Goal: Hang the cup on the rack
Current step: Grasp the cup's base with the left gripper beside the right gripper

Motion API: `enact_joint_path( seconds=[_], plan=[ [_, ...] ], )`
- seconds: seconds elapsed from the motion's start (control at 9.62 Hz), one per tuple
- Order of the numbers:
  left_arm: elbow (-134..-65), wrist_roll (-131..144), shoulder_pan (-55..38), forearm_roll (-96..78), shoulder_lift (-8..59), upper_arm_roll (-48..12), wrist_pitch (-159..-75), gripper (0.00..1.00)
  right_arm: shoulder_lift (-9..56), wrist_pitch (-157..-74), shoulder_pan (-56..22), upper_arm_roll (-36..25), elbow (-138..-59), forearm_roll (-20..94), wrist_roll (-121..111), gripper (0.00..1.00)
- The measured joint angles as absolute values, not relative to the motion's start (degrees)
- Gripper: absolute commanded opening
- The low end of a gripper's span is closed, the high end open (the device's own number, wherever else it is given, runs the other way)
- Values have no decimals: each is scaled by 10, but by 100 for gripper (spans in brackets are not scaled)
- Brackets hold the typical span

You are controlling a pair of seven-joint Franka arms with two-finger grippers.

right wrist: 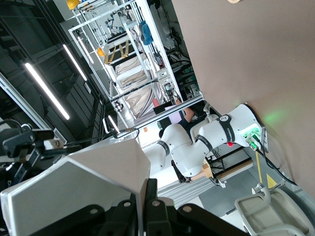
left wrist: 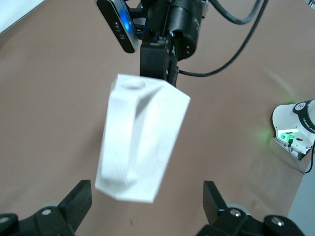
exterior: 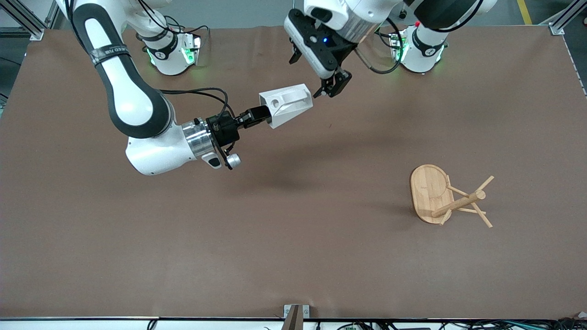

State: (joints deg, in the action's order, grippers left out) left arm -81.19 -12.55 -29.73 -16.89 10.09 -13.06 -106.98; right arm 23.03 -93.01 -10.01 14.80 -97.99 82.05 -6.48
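Over mid-table | right tool [exterior: 259, 114] clamps cup [exterior: 286, 105] (sideways) | left tool [exterior: 331, 86] spread apart

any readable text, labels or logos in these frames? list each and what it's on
Nothing readable with certainty.
Black band on the right arm: white lettering, upside down and too small to read.
Round marks on both arm bases: symbols, not legible text.
The cup, rack and table: no print visible.
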Motion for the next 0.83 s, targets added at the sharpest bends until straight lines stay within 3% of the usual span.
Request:
enact_joint_path(
  seconds=[0.31,0.83],
  plan=[
    [-750,-125,-301,-146,155,-131,-1041,100,230,-920,-100,149,-981,821,-64,1],
    [-737,-126,-319,-139,181,-131,-1035,100,231,-904,-98,148,-982,822,-64,1]
  ],
)
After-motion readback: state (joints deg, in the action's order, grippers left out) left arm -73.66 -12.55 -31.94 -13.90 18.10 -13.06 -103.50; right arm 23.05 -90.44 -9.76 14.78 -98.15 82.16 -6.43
